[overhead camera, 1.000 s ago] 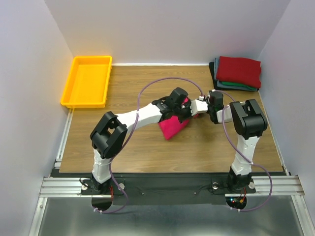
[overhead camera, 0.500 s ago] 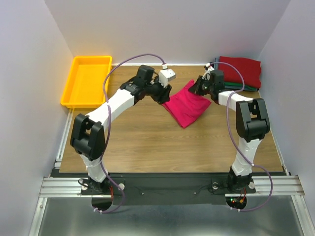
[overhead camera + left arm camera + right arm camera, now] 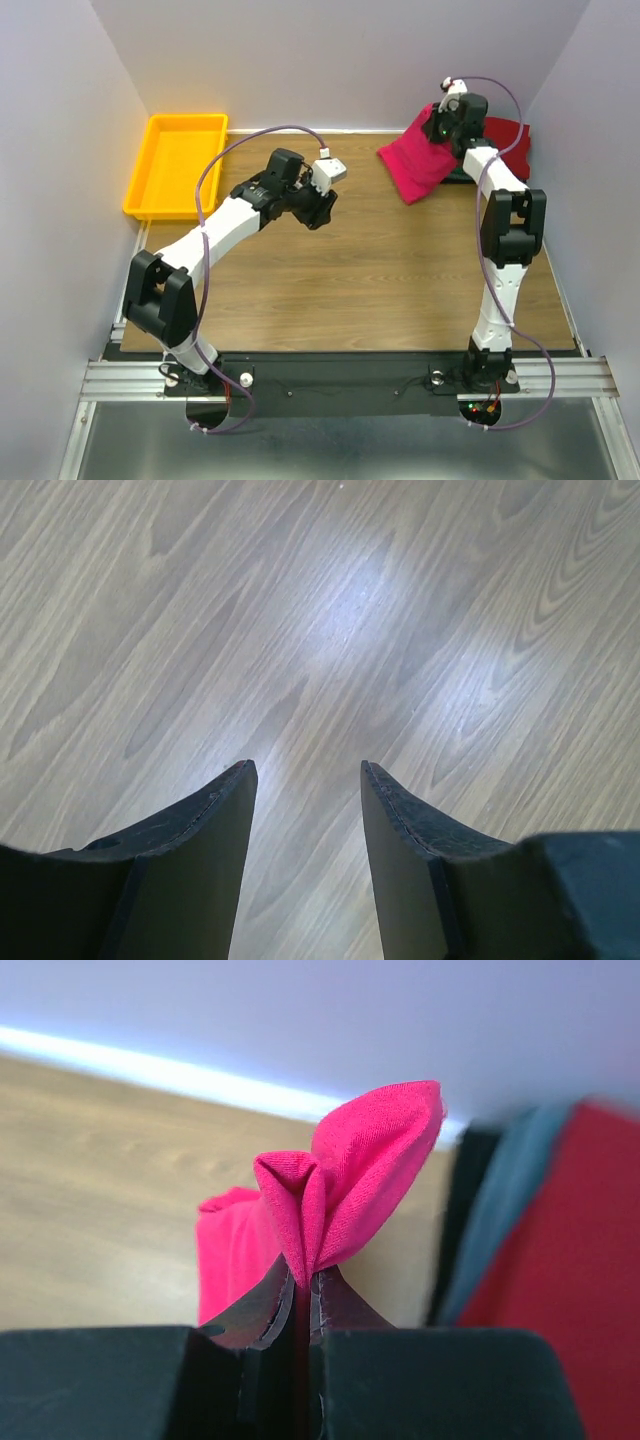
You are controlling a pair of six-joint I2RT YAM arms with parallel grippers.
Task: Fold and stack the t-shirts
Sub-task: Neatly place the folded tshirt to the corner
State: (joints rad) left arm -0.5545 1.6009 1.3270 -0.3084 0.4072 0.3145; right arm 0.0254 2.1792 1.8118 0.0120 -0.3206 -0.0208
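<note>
Wood tabletop (image 3: 300, 600) fills left wrist view; right pincer (image 3: 303, 1290) pinches bright pink t-shirt (image 3: 370, 1160).

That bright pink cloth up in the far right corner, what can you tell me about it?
The bright pink t-shirt looks like soft knit cloth, folded into a mostly smooth rectangle rather than spread flat. The right hand is shut on a pinched fold at its upper edge, so it hangs slanted over the far right of the table, next to the stack of folded shirts. Its lower corner reaches down toward the wood; whether it rests there is unclear.
</note>
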